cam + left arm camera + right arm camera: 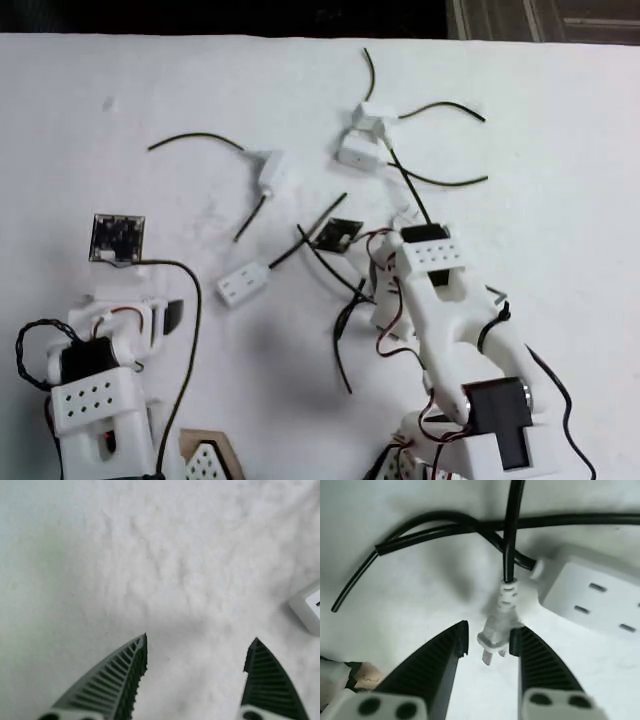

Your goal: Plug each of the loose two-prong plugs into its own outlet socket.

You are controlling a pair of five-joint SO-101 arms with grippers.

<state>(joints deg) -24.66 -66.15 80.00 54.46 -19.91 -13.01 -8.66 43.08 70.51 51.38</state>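
White wrinkled cloth (pixel 90 90) spread over table; dark strip (pixel 200 15) seen beyond far edge. Left gripper (pixel 200 638) held wide open, nothing gripped. Plug (pixel 496 630) caught between part-open fingers of right gripper (pixel 489 639), unclamped, beside outlet block (pixel 590 600).

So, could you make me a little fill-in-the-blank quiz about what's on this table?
1. The plug between the fingers of the right gripper has ___ prongs.
2. Its cord is coloured ___.
3. The fingers of the left gripper stand ___ over bare table.
4. The outlet beside that plug is coloured ___.
Missing words: two; black; open; white.
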